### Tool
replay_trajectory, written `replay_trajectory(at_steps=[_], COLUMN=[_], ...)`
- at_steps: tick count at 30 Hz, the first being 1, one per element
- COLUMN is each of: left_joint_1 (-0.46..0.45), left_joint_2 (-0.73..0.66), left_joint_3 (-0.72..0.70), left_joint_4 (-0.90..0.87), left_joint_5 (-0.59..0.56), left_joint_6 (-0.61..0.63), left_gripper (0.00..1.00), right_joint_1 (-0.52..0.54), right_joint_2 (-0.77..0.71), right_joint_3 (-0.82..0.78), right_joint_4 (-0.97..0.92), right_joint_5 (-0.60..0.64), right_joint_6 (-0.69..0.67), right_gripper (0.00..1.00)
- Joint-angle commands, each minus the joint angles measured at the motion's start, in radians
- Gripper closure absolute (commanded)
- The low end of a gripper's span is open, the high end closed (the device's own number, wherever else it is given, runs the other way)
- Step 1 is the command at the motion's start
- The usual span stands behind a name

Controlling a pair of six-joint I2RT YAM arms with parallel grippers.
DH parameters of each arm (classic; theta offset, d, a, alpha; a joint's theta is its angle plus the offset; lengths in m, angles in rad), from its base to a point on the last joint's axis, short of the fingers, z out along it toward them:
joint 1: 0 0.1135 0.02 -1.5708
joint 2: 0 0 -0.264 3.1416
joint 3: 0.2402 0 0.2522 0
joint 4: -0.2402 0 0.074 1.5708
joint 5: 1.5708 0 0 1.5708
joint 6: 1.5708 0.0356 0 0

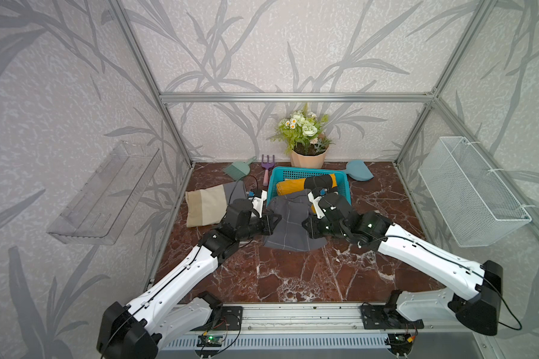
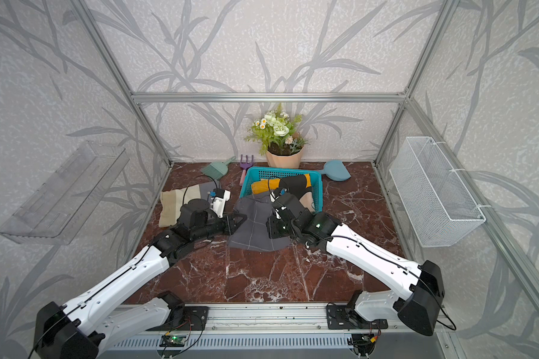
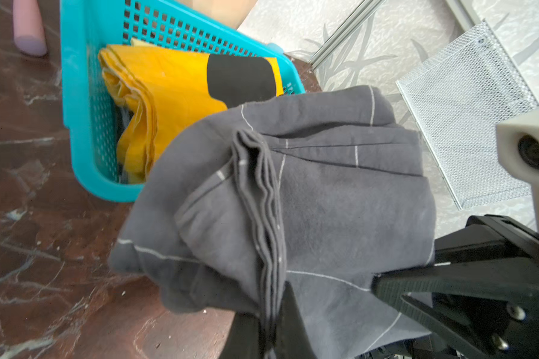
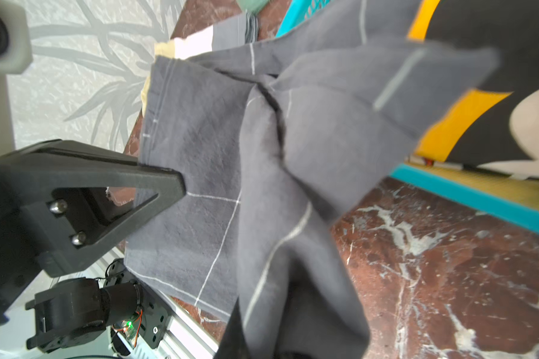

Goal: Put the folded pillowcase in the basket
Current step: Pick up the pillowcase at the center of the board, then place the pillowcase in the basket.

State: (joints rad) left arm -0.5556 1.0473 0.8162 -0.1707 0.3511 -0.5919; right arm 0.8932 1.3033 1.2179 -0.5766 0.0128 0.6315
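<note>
Pinched the grey pillowcase (image 1: 288, 227) with the left gripper (image 1: 274, 221) at one side edge and with the right gripper (image 1: 308, 224) at the opposite one. Clamped tight on bunched layers at both ends, nothing spread. Slung it between the arms, with the far edge held above the near rim of the basket (image 1: 299, 173) and the bulk sagging in front, outside. Couldn't tell whether the low edge touched the table (image 1: 293, 279).

Risks, as judged:
- Might have snagged the far edge on the rim if pushed forward without more lift. Would have piled the cloth up outside the wall.
- Might have shoved the basket back toward the flower pot (image 1: 308, 160) by dragging cloth across the rim. Looked like light plastic, unbraced.
- Might have lost the fold: gripped only at the edges, with a loose middle and fanned layers in the left wrist view.
- Might have ended up riding high. Saw a yellow-and-black cloth (image 1: 293, 186) filling much of the basket, so could have spilled back over the rim on release.
- Might have slipped a layer out of either pinch, given a thick stack and small contact.
</note>
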Motion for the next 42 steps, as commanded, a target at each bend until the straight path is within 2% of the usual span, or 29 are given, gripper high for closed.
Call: replay_trajectory(at_steps=[1, 13, 21, 30, 42], left_joint_1=[-0.004, 0.003, 0.039, 0.126, 0.193], left_joint_2=[0.031, 0.223, 0.482, 0.691, 0.873], left_joint_3=[0.069, 0.212, 0.355, 0.499, 0.614], left_joint_4=[0.034, 0.198, 0.293, 0.301, 0.265], left_joint_5=[0.006, -0.089, -0.103, -0.065, -0.022], left_joint_6=[0.03, 0.088, 0.118, 0.142, 0.15], left_gripper=[1.0, 1.0, 1.0, 1.0, 1.0], right_joint_1=[-0.008, -0.246, -0.382, -0.472, -0.542], right_joint_2=[-0.002, 0.086, 0.176, 0.294, 0.537], right_joint_3=[0.067, 0.202, 0.247, 0.287, 0.362], right_joint_4=[-0.085, -0.099, -0.066, -0.008, 0.021], right_joint_5=[0.066, 0.027, 0.032, 0.04, 0.027], right_joint_6=[-0.044, -0.154, -0.204, -0.214, -0.246], right_gripper=[1.0, 1.0, 1.0, 1.0, 1.0])
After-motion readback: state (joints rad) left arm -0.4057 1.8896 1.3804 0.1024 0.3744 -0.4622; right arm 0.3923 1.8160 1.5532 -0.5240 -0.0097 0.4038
